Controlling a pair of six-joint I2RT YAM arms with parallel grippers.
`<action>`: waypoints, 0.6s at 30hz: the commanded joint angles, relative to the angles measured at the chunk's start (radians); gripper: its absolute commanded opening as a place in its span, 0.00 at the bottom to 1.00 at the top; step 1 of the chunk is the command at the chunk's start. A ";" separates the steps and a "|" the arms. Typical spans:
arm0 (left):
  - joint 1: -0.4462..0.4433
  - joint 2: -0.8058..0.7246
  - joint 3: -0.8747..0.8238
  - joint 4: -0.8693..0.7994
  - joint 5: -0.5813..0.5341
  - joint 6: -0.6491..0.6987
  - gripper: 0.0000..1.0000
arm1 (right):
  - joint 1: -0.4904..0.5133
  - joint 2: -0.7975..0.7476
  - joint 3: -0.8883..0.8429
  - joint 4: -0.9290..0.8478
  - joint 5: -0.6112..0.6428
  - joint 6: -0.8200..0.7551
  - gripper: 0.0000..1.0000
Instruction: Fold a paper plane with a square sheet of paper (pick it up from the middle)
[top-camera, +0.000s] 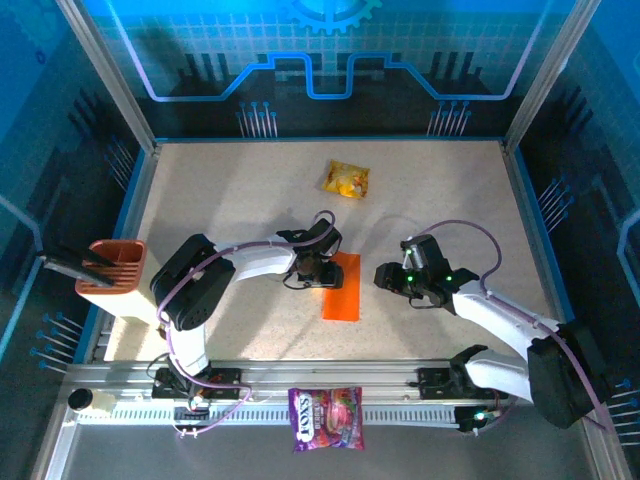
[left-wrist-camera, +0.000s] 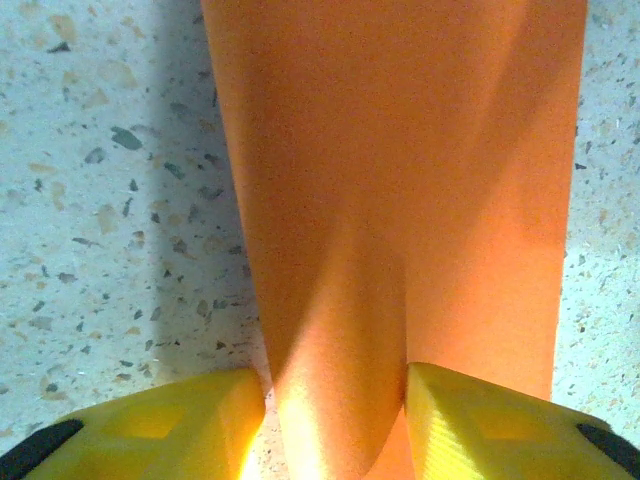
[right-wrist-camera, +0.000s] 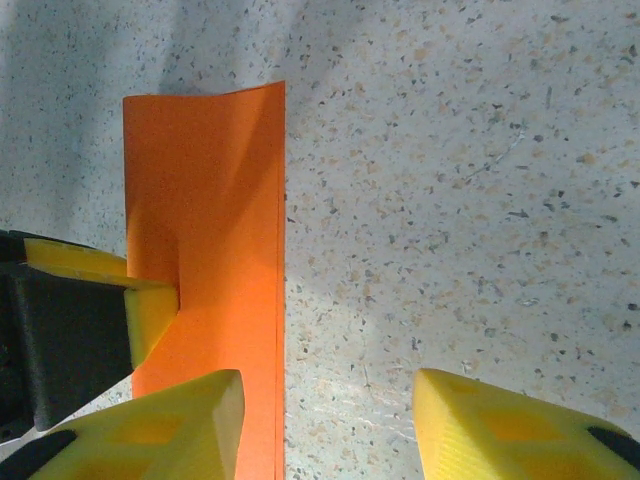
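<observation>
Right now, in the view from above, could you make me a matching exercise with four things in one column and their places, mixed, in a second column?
1 orange sheet of paper
2 yellow snack packet
3 purple printed bag
4 terracotta-coloured holder

a left edge of the table
b far part of the table
c middle of the table
d at the near rail

Pairs: 1-c; 2-b; 3-d; 4-a

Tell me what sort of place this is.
Likely a robot lab test cell: a speckled table walled by blue circuit-print panels, two arms bolted to a rail, and an orange paper sheet and snack packets as props.
</observation>
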 joint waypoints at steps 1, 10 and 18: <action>0.026 0.082 -0.017 0.006 -0.108 0.020 0.47 | 0.012 0.003 0.011 -0.024 0.015 -0.009 0.49; 0.025 0.089 -0.013 0.001 -0.110 0.011 0.48 | 0.012 0.015 0.016 -0.015 0.008 -0.008 0.50; 0.026 0.091 -0.009 0.005 -0.096 0.028 0.49 | 0.011 0.020 0.017 -0.013 0.005 -0.007 0.50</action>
